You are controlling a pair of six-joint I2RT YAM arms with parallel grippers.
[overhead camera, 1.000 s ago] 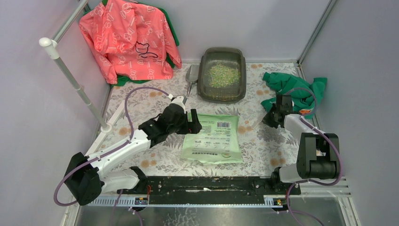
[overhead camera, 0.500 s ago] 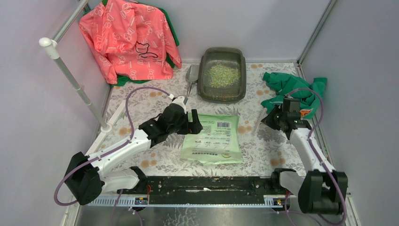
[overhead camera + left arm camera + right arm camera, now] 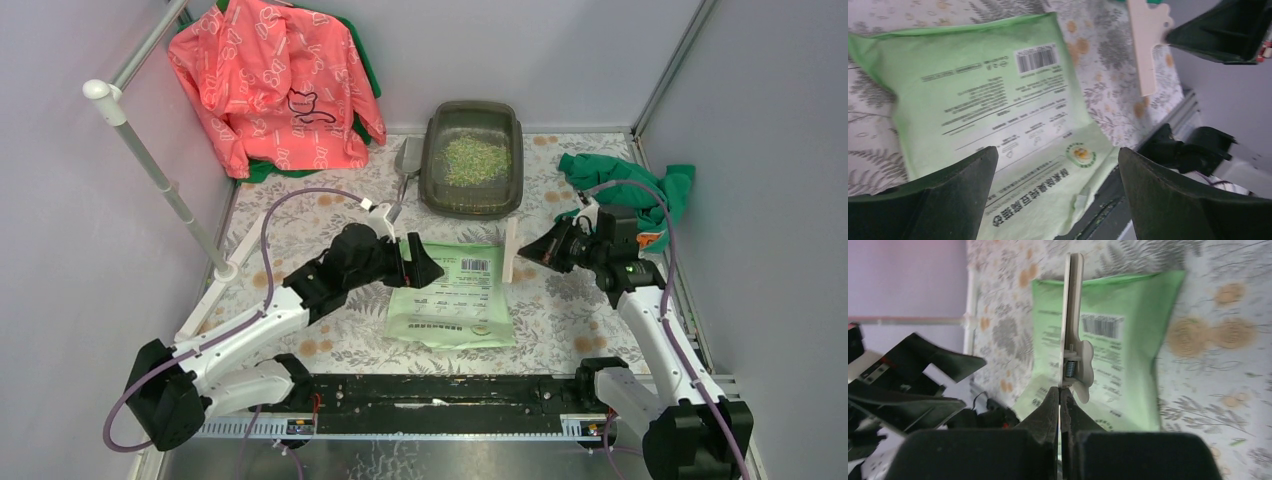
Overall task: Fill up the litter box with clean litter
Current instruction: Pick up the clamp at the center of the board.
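The right gripper (image 3: 1060,396) is clamping a cream plastic spring clip (image 3: 1071,315). The left gripper (image 3: 1058,185) is hovering spread wide over the pale green plastic bag (image 3: 455,300), which is probably soft and slippery and best pinched at a corner. Beyond, the dark grey-olive rectangular plastic litter box (image 3: 470,106) is holding loose granular clean litter (image 3: 475,158).

My enclosure: pale lilac-grey walls (image 3: 560,60) on three sides, a table under a fern-and-flower printed cover (image 3: 560,300), a white pole (image 3: 163,180) slanting along my left, a coral-pink printed jacket (image 3: 270,80) hung in the far left corner, a crumpled green cloth (image 3: 610,175) at far right, all evenly lit.
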